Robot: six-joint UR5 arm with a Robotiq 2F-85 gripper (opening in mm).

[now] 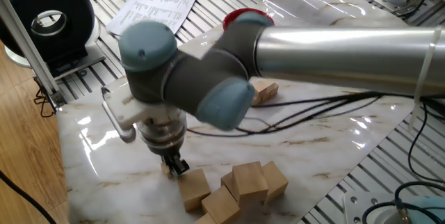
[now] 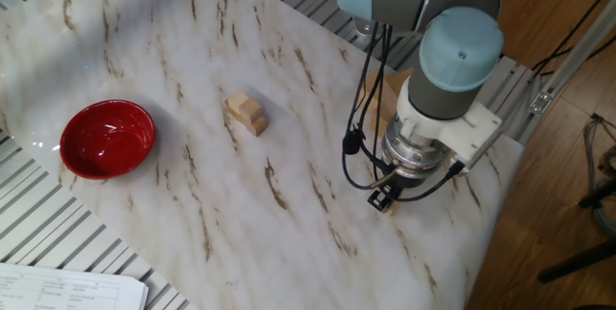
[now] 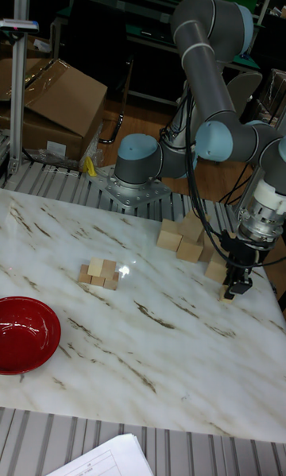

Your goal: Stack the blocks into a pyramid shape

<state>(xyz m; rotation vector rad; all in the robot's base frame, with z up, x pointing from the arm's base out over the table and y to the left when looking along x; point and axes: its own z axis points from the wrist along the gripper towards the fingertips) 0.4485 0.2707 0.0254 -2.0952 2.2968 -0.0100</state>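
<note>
While closed on a block [image 3: 226, 294], gripper [image 3: 235, 289] touches marble table [image 3: 143, 349].

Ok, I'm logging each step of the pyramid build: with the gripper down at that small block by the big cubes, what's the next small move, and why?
Probably lift straight up, if the grip is firm. The gripper sits low on a small block beside the large cubes; whether its jaws are shut I can't tell. The partial stack lies across the marble table, near the red bowl, so the block must clear the surface first.
</note>
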